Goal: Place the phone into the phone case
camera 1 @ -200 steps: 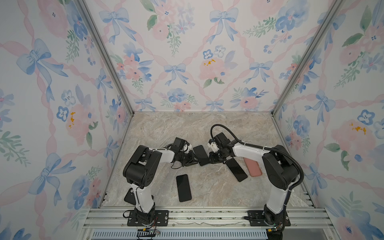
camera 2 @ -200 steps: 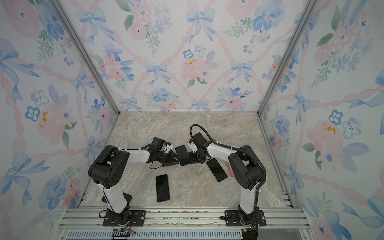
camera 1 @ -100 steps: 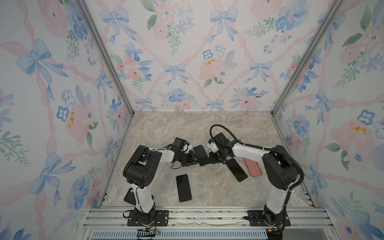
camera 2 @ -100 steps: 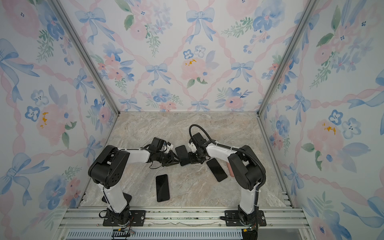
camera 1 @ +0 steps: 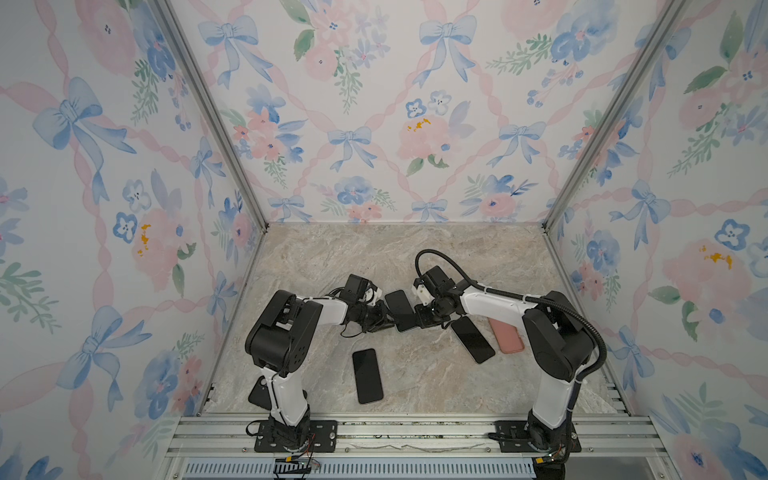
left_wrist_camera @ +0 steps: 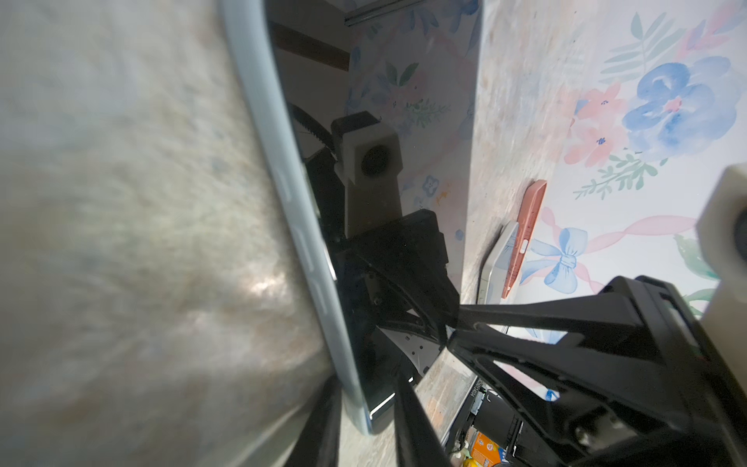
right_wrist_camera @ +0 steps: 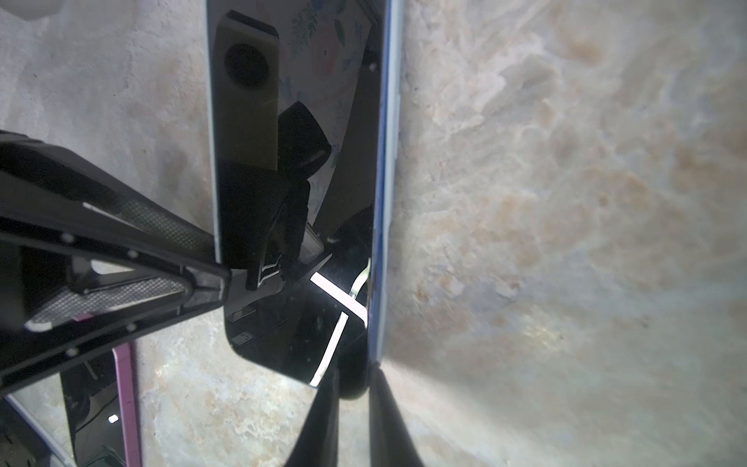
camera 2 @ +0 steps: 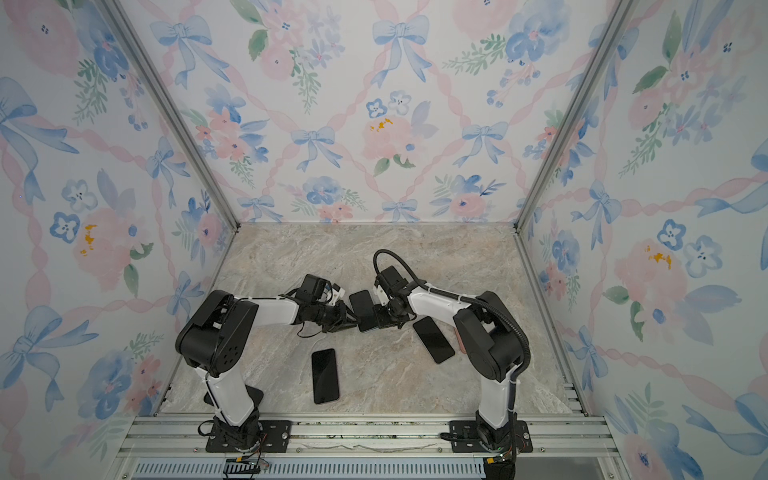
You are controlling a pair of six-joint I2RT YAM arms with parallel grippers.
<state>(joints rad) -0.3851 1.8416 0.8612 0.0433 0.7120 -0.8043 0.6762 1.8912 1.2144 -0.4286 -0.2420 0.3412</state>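
Black-screened slab phone in pale-blue case (camera 1: 401, 309) lies on the marble counter (camera 1: 415, 257), long axis crosswise between the left claw (camera 1: 384, 322) and right claw (camera 1: 417, 320); each clenches an opposite long edge.

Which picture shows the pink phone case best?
A top view shows the pink case best: its flat face lies beside a black phone, partly under the right arm. In the left wrist view it appears edge-on; the right wrist view misses it.
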